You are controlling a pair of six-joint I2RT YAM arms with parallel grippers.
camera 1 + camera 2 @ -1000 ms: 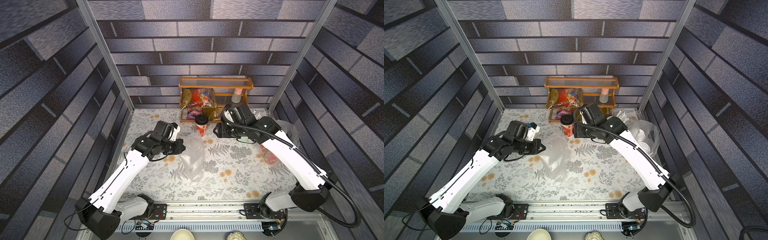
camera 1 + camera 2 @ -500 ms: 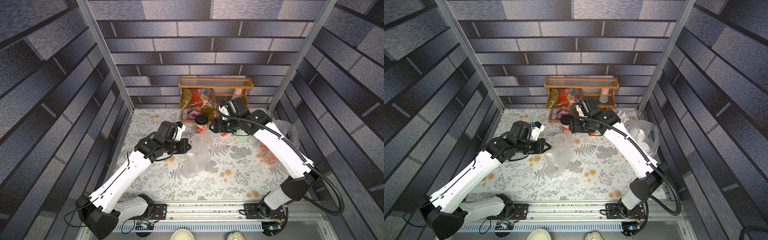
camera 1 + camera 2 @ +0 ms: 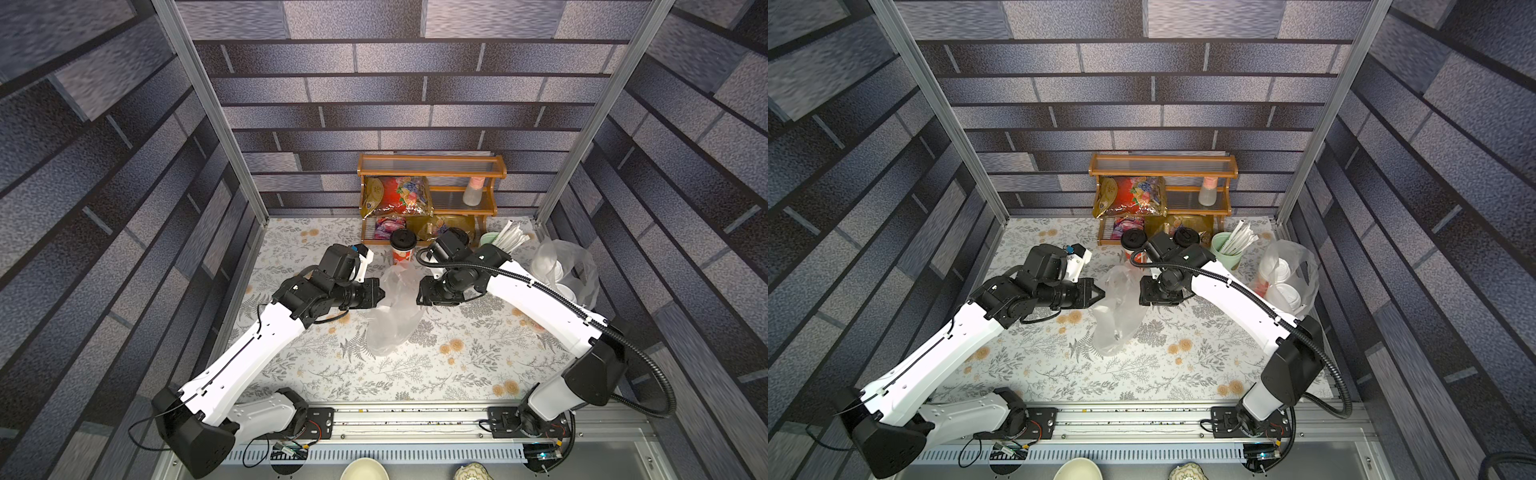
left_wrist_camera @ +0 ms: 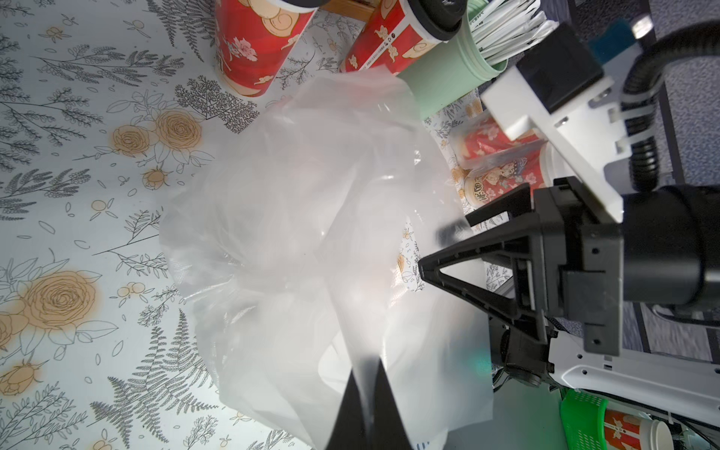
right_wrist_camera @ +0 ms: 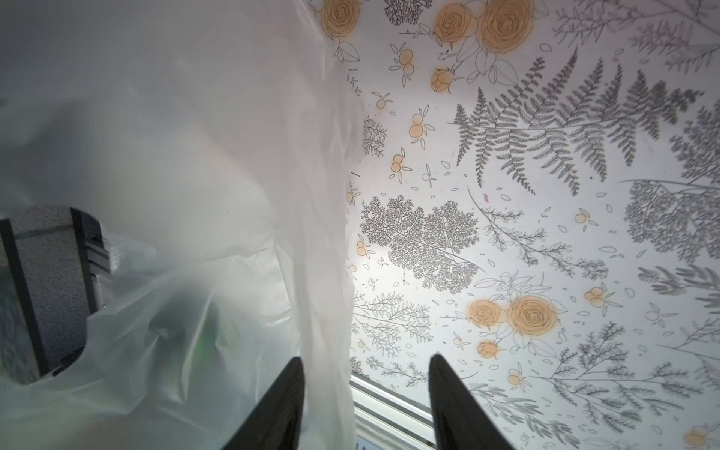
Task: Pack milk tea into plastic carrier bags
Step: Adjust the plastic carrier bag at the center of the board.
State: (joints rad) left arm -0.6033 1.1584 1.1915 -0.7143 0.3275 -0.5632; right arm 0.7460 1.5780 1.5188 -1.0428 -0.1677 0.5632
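A clear plastic carrier bag (image 3: 395, 309) (image 3: 1119, 316) hangs crumpled over the middle of the table. My left gripper (image 3: 380, 293) (image 4: 366, 366) is shut on a fold of its upper edge. My right gripper (image 3: 1148, 297) (image 5: 365, 358) stands open at the bag's opposite edge. A strip of the bag (image 5: 327, 311) hangs beside one of its fingers, with a wide gap to the other. Two black-lidded red milk tea cups (image 3: 1133, 243) (image 3: 1185, 237) stand just behind the bag. Two white-lidded cups sit inside a second bag (image 3: 559, 272) at the right.
A wooden shelf (image 3: 432, 170) at the back wall holds snack packets (image 3: 397, 195) and a pink-capped bottle (image 3: 473, 193). A pale green cup of straws (image 3: 1225, 249) stands close behind my right arm. A green basket (image 4: 580, 413) with another cup shows beyond the front rail.
My right gripper has come from beside the black-lidded cup toward the front, to the bag's edge, and its jaws have narrowed. My left gripper has carried the bag slightly rightward.
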